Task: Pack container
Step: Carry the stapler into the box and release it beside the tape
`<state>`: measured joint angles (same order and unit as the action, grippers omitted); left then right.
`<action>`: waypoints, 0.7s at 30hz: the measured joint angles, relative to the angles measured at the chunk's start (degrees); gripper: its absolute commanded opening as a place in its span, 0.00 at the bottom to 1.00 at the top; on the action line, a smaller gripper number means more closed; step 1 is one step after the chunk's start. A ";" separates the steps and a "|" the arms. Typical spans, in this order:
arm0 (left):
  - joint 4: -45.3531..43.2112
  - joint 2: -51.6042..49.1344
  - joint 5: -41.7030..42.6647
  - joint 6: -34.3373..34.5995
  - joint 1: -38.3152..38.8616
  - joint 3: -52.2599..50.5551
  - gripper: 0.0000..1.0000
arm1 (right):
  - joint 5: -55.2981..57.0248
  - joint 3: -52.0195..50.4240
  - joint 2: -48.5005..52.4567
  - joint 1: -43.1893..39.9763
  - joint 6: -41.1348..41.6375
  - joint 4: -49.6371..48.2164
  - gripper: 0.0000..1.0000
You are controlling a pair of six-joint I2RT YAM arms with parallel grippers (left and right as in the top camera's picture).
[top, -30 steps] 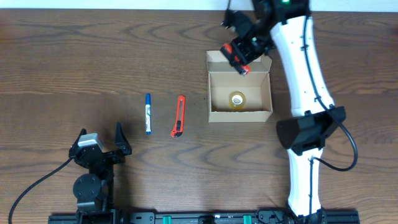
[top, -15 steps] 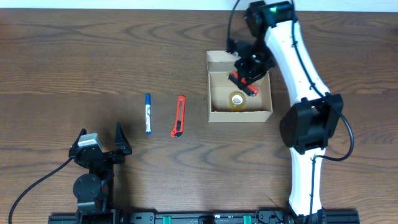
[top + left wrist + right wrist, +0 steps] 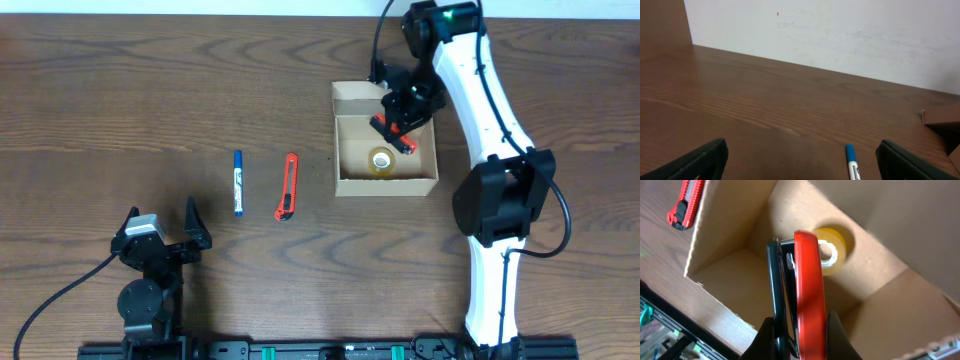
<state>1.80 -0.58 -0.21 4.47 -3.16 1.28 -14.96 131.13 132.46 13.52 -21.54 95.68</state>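
Nearest the robot's base, the left gripper (image 3: 161,216) hangs well above the wooden table (image 3: 100,100). Its two dark fingers (image 3: 697,161) are spread wide apart with nothing between them. Just beyond it a blue pen (image 3: 238,183) lies on the wood, pointing away from the base, and its capped end shows between the fingers in the left wrist view (image 3: 852,163). A red utility knife (image 3: 287,187) lies beside the pen on its right, roughly parallel to it and not touching it.

Farther back and to the right stands the cardboard container (image 3: 386,186), well apart from the knife. It is open at the top, with its flap (image 3: 357,95) folded back on the far side. A tape roll (image 3: 381,160) with a yellowish rim lies flat on the container's floor.

The right gripper (image 3: 400,115) reaches down over the container's far half, clamped on a red-and-black stapler (image 3: 394,131). In the right wrist view the fingers (image 3: 767,339) press the stapler (image 3: 807,290) from both sides, and its long body lies roughly level above the container's floor. The stapler touches neither the floor nor the tape yet. The utility knife (image 3: 686,202) shows outside the wall at the corner of that view.
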 measured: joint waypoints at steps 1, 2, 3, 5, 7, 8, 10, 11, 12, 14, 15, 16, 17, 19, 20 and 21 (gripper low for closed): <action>0.00 0.00 -0.02 0.00 0.00 0.00 0.95 | -0.09 -0.46 0.00 0.28 0.00 -0.44 0.01; 0.02 0.00 -0.02 0.00 0.00 0.00 0.95 | -0.17 -1.09 0.00 0.46 0.02 -0.98 0.01; 0.00 0.00 -0.02 0.00 0.00 0.00 0.95 | -0.26 -1.88 0.00 0.66 0.00 -1.38 0.01; 0.02 0.00 -0.02 0.00 0.00 0.00 0.95 | -0.39 -3.63 0.00 0.92 0.00 -2.25 0.02; 0.00 0.00 -0.02 0.00 0.00 0.00 0.95 | -0.48 -5.86 0.00 0.96 0.00 -3.34 0.02; 0.00 0.00 -0.02 0.00 0.00 0.00 0.95 | -0.50 -6.67 -0.02 0.96 0.00 -3.89 0.01; 0.00 0.00 -0.02 0.00 0.00 0.00 0.95 | -0.50 -8.52 -0.02 0.96 0.00 -4.94 0.01; 0.00 0.00 -0.02 0.00 0.00 0.00 0.95 | -0.48 -9.51 0.00 0.96 0.00 -5.31 0.02; 0.00 0.00 -0.02 0.00 0.00 0.00 0.95 | -0.48 -10.32 -0.02 0.96 0.02 -5.53 0.02; 0.00 0.00 -0.02 0.00 0.00 0.00 0.95 | -0.48 -11.78 0.00 0.96 0.00 -6.05 0.02; 0.00 0.00 -0.02 0.00 0.00 0.00 0.95 | -0.50 -12.59 0.00 0.96 0.00 -6.69 0.01; 0.00 0.00 -0.02 0.00 0.00 0.00 0.95 | -0.50 -13.16 0.00 0.96 0.00 -7.28 0.01; 0.02 0.00 -0.02 0.00 0.00 0.00 0.95 | -0.50 -13.75 0.00 0.96 0.00 -7.89 0.02; 0.00 0.00 -0.02 0.00 0.00 0.00 0.96 | -0.50 -15.19 -0.02 0.96 0.00 -9.07 0.02; 0.02 0.00 -0.02 0.00 0.00 0.00 0.95 | -0.48 -16.00 0.00 0.96 0.00 -9.46 0.01; 0.00 0.00 -0.02 0.00 0.00 0.00 0.95 | -0.50 -16.72 0.00 0.98 0.00 -9.68 0.02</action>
<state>1.80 -0.58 -0.23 4.47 -3.16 1.28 -15.46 114.41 132.46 14.50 -21.54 86.00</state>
